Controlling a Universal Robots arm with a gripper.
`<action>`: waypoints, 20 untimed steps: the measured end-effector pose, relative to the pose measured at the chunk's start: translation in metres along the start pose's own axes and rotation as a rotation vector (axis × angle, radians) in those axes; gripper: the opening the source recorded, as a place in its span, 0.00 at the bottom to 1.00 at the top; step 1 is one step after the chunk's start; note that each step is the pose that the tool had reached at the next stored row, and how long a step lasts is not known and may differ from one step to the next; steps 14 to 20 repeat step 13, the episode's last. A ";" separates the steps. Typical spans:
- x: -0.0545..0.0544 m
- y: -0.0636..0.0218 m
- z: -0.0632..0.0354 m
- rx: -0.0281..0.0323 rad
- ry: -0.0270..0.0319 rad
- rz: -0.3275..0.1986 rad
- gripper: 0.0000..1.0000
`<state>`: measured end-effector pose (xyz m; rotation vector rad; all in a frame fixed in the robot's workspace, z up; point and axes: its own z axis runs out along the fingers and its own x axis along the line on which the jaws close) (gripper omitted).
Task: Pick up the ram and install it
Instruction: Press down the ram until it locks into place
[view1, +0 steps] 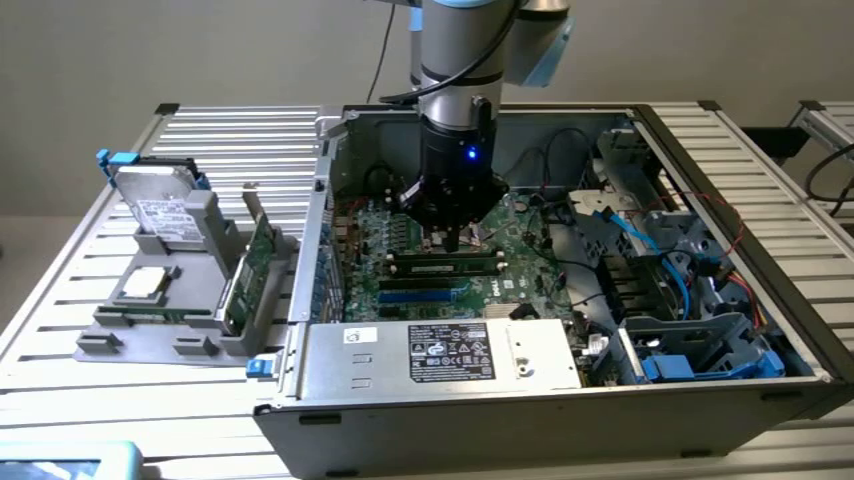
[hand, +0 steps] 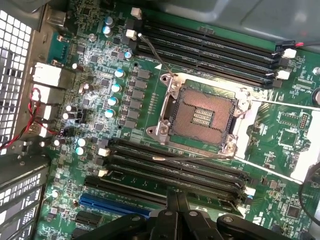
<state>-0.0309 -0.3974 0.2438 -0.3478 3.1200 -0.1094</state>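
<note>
The fingers (view1: 455, 240) are pressed together, right above the ram (view1: 447, 267) lying in its slot. The ram looks thin, light, stiff and breakable, so hold its long edges.

We see our single arm (view1: 461, 60) dropping near-vertical from above, wrist pointing straight down. Blue light glows on wrist housing. Gripper (view1: 455, 240) hangs at arm's lower end, fingers (hand: 177, 205) pressed together, no gap between them. Black finger linkages spread at base in wrist view.
</note>
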 end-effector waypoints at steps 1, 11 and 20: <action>0.000 0.0000 0.0000 0.0016 0.0005 0.011 0.11; 0.000 0.0000 0.0000 0.0178 0.0026 0.063 0.11; 0.000 0.0000 0.0000 0.0178 0.0026 0.063 0.11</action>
